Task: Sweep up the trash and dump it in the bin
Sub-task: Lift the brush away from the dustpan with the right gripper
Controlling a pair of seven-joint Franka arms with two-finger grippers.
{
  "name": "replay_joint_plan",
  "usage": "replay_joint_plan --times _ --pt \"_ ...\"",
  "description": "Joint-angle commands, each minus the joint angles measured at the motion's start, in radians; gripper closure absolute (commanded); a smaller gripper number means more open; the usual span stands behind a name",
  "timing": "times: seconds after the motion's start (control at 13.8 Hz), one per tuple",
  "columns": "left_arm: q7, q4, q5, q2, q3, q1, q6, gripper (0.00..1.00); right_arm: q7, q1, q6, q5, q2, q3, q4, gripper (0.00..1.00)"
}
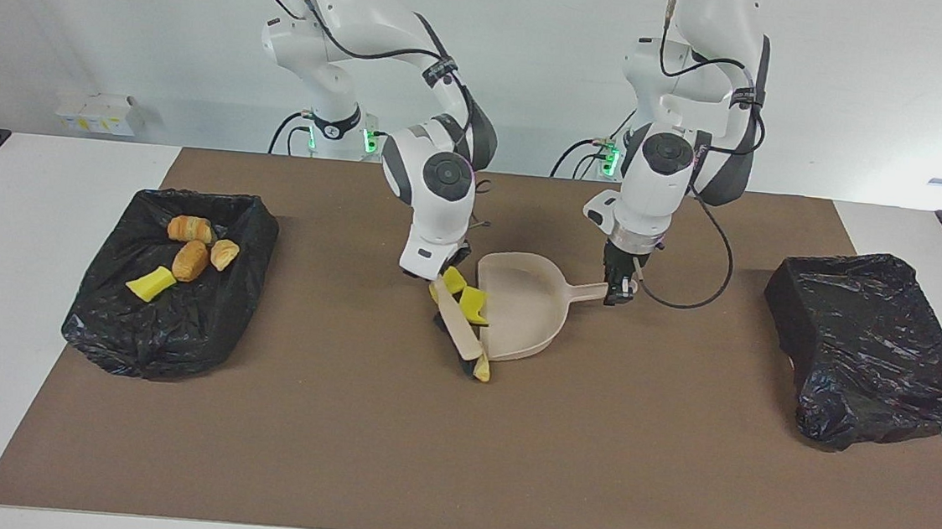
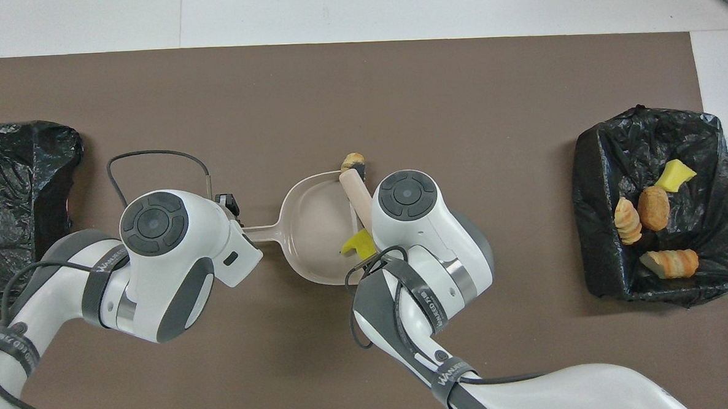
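The right gripper is clamped on the beige wooden-handled brush, slanting along the mouth of the beige plastic dustpan. Two yellow sponge chunks sit at its lip, a tan bread lump by the bristles. The left gripper pinches the dustpan's handle. Four more scraps lie in the black-lined bin at the right arm's end

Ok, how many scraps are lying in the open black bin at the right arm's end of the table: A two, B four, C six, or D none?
B: the open bin holds four scraps: one yellow chunk and three bread-like lumps, seen in both the overhead and facing views.
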Motion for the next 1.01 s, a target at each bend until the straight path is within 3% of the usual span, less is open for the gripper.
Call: replay_joint_plan --times 0.0,0.07,0.22,0.29,0.51,0.65,0.94 --pt "0.006 -0.009 0.017 -0.011 0.008 -0.009 0.002 0.71 -0.009 -0.008 -0.04 0.125 -0.019 0.027 -0.008 1.0" --pt "0.005 -0.009 0.017 -0.011 0.008 -0.009 0.002 0.7 -0.007 -0.007 -0.051 0.142 -0.028 0.035 -0.003 1.0" --pt "0.005 -0.009 0.017 -0.011 0.008 -0.008 0.002 0.54 -0.009 -0.018 -0.093 0.145 -0.065 0.035 -0.003 1.0" --pt "0.005 -0.009 0.017 -0.01 0.008 -0.006 0.002 0.54 -0.009 -0.025 -0.122 0.145 -0.089 0.033 -0.003 1.0" --pt "0.006 -0.009 0.017 -0.01 0.008 -0.008 0.002 0.76 -0.005 -0.079 -0.254 0.144 -0.184 0.022 0.0 1.0" --pt "0.006 -0.009 0.017 -0.01 0.008 -0.009 0.002 1.0 0.001 -0.143 -0.325 0.124 -0.226 0.021 -0.003 1.0" --pt "0.013 -0.008 0.017 -0.01 0.008 -0.006 -0.004 1.0 0.066 -0.226 -0.312 0.099 -0.287 0.016 -0.125 1.0"
